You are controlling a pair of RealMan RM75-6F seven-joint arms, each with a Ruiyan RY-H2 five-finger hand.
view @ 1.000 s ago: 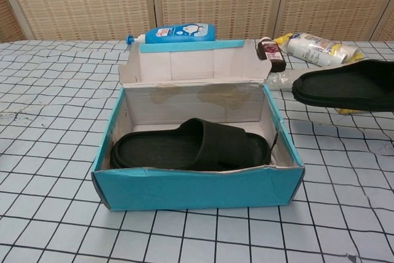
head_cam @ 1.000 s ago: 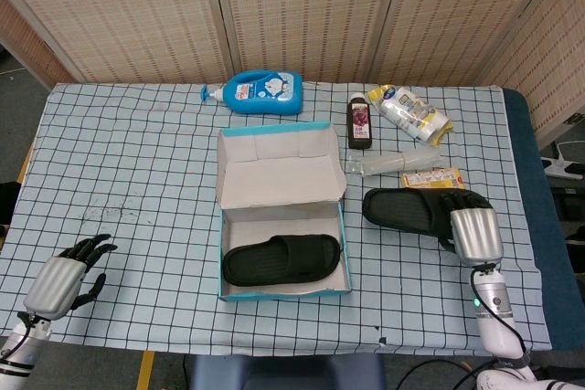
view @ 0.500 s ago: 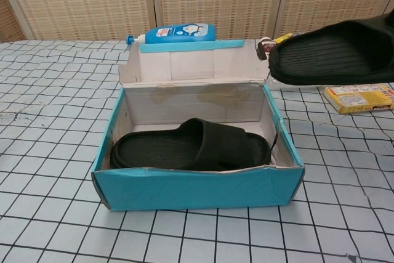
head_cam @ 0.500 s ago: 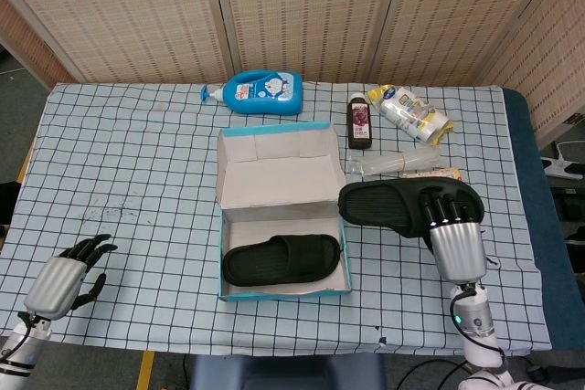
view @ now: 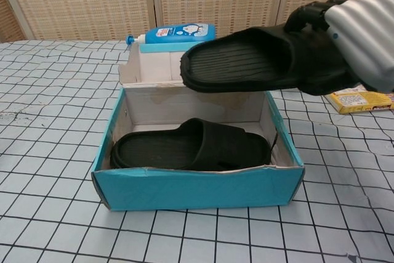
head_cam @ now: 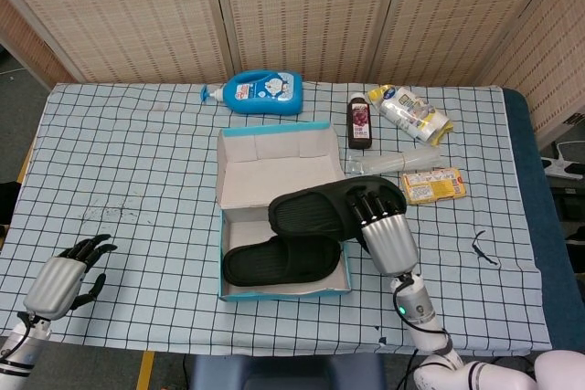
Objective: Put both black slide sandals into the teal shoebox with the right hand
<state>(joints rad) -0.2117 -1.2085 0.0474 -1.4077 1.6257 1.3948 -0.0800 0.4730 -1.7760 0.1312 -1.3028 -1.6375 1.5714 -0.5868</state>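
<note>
Over the checked table (head_cam: 128, 162), right hand (head_cam: 388, 237) grips a sandal (head_cam: 315, 213) above the shoebox (head_cam: 274, 291).

— What is the right hand (head_cam: 386, 235) doing?
— It is gripping a black sandal (head_cam: 334, 209) by its strap end, fingers (head_cam: 367, 204) wrapping over the top, and holding it in the air, its forearm reaching in from the table's near edge.

— And the left hand (head_cam: 62, 280)?
— It is hovering above the table's near left corner, dark fingers (head_cam: 90, 247) loosely spread, holding nothing.
</note>
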